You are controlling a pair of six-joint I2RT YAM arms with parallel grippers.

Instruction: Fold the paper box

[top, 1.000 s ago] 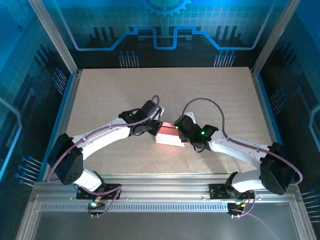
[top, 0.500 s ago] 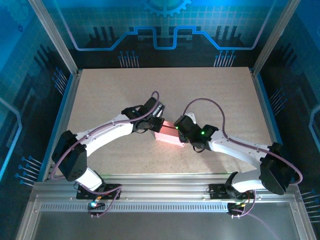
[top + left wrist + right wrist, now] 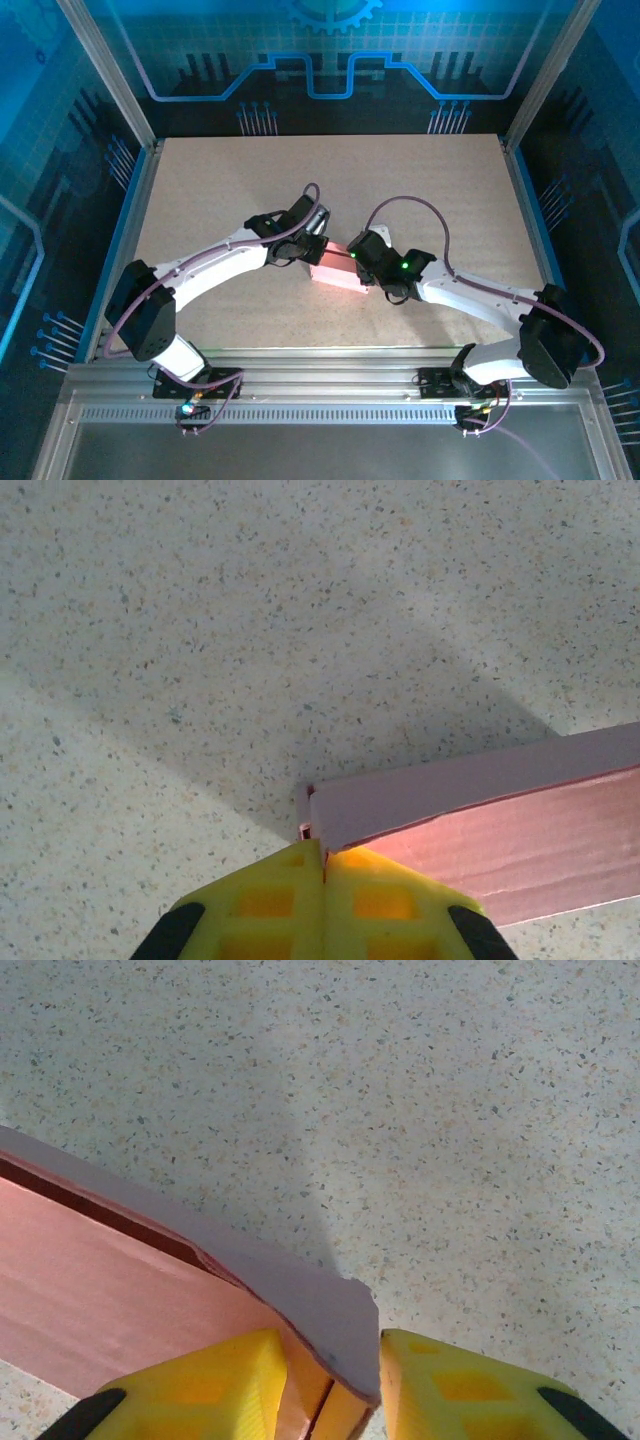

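Observation:
The paper box (image 3: 336, 276) is a small pink rectangular box lying on the speckled table between my two grippers. My left gripper (image 3: 318, 254) sits at its left end. In the left wrist view the yellow fingers (image 3: 270, 900) are pressed together at a corner of the box (image 3: 520, 820), with a thin card edge caught in the seam at the left gripper (image 3: 322, 846). My right gripper (image 3: 356, 268) is at the box's right end. In the right wrist view the right gripper (image 3: 331, 1348) straddles the end of the box (image 3: 100, 1290), and a curved pink flap (image 3: 320, 1305) touches the right-hand finger.
The speckled tabletop (image 3: 230, 190) stretches open behind and to both sides of the box. Metal frame rails (image 3: 140, 200) edge the table left and right, and both arm bases (image 3: 200, 385) sit on the near rail.
The left arm's wrist has shifted a little farther from the near edge and rightward against the box's end. The right gripper and box have barely moved.

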